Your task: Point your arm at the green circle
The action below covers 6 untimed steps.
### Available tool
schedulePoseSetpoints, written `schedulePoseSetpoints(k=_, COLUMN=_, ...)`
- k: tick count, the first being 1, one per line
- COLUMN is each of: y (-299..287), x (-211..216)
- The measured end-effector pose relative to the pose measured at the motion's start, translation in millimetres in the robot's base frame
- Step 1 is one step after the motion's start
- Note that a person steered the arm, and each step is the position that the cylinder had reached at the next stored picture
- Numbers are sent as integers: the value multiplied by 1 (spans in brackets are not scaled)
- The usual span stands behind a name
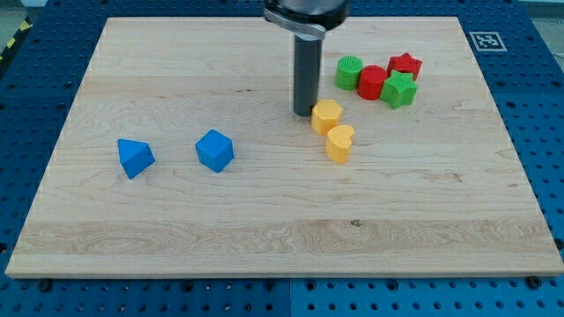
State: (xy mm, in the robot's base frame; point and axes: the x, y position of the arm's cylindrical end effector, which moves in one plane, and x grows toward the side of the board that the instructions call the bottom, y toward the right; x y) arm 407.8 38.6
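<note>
Wooden board (264,220) lies on a blue perforated table (35,106); its near portion carries no blocks.

Nearest items: a blue triangular block (135,158) at about 8 o'clock from the board's centre, and a blue cube-like block (214,151) just to its 3 o'clock, the two apart.

Next back: a yellow heart-shaped block (339,143), with a yellow hexagonal block (326,115) touching it at 11 o'clock.

My tip (305,114) stands on the board immediately at 9 o'clock of the yellow hexagon, close beside it; whether they touch cannot be settled from this angle. The arm ends in a plain rod, so there is no pincer to be released or clenched, and nothing is grasped.

Farthest group, at roughly 2 o'clock from my tip and clear of it: the green circle (350,72) at the cluster's 9 o'clock edge, a red round block (372,82) against it, a green star-shaped block (398,90) next, and a red star-shaped block (405,65) behind

A marker tag (485,40) sits at the board's far right corner
</note>
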Motion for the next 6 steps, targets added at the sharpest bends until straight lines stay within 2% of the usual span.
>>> schedulePoseSetpoints(k=1, y=22, x=22)
schedulePoseSetpoints(k=2, y=29, x=26)
schedulePoseSetpoints(k=3, y=21, x=7)
schedulePoseSetpoints(k=4, y=0, x=-36)
schedulePoseSetpoints(k=5, y=-4, x=-100)
schedulePoseSetpoints(k=6, y=43, x=-140)
